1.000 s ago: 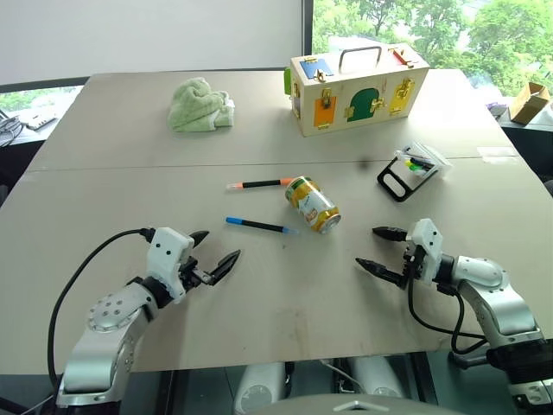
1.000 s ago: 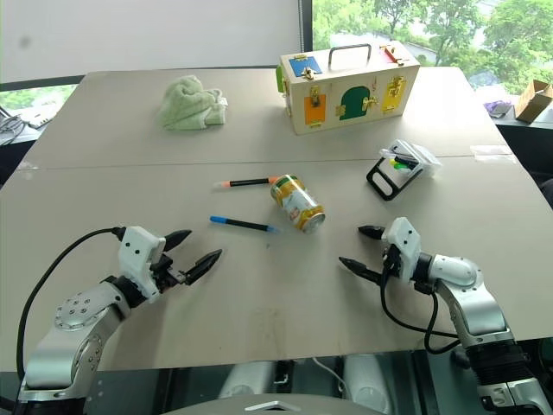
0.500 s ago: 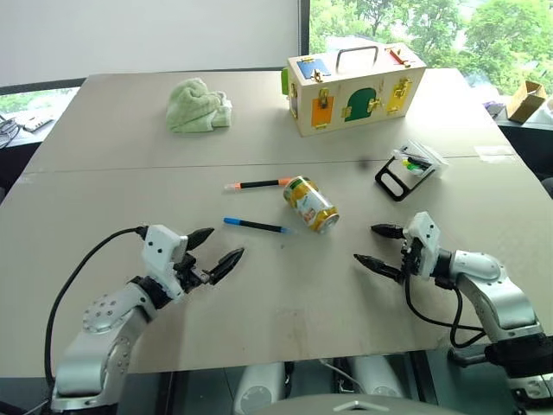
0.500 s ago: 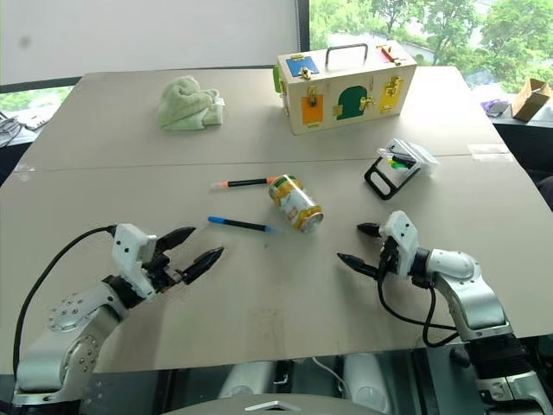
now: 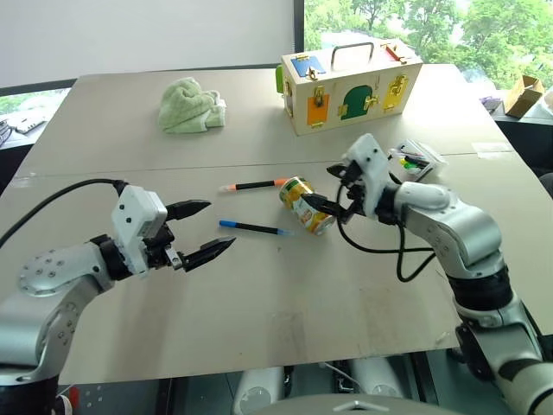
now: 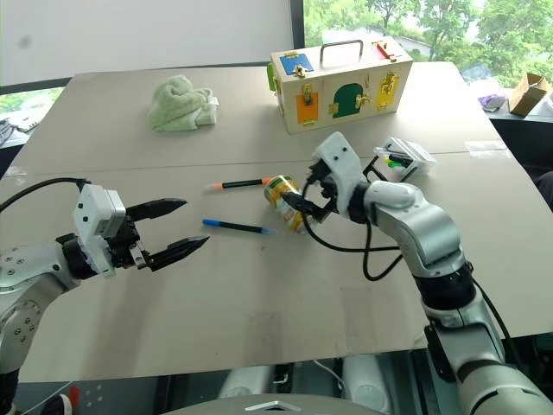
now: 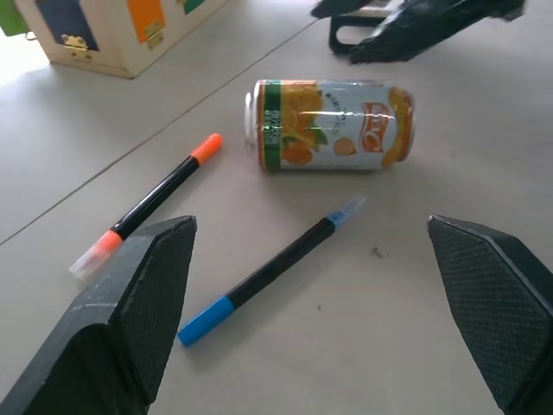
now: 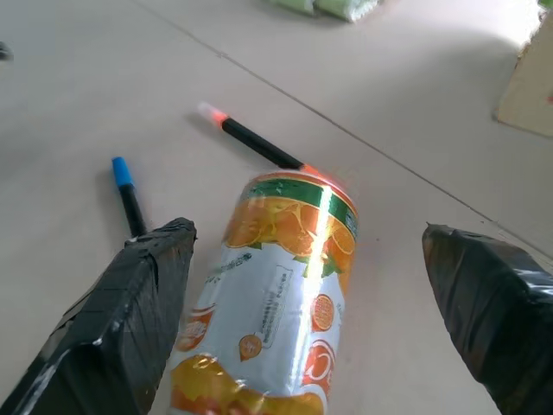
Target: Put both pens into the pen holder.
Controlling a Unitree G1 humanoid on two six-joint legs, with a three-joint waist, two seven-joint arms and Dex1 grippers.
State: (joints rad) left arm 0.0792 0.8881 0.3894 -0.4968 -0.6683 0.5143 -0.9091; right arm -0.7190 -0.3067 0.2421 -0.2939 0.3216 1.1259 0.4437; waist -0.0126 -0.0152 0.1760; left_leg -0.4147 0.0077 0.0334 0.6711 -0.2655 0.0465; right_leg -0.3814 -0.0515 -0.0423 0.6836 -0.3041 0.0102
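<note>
Nearest the camera, on the near side of the can (image 5: 308, 203), the left gripper (image 5: 200, 231) hangs above the table (image 5: 285, 311) with its arm bent and its forearm running level. Its two black fingers stand spread wide and hold nothing; they point toward the can across bare tabletop.

Between this gripper and the can lies the blue-ended pen (image 5: 251, 227), flat on the table, its far tip close to the can but apart from it. Just beyond it lies the orange-capped pen (image 5: 257, 184), also flat, its orange end just beside the can's top rim; whether it touches the rim cannot be told.

The can rests on its side. Its label is orange and green with printed fruit; the small lettering on it cannot be read.

Directly over the can, the right gripper (image 5: 327, 185) hovers with the arm reaching in from the right and the wrist angled downward. Its fingers are spread to either side of the can and grasp nothing.

Right of the can and slightly beyond it sits the pen holder (image 5: 413, 162), a clear box on a black loop frame with coloured markers inside.

Farther beyond the can stands the wooden box (image 5: 350, 82) with coloured doors, brass latches and a metal handle. Far left of the can lies a crumpled green cloth (image 5: 191, 105).
</note>
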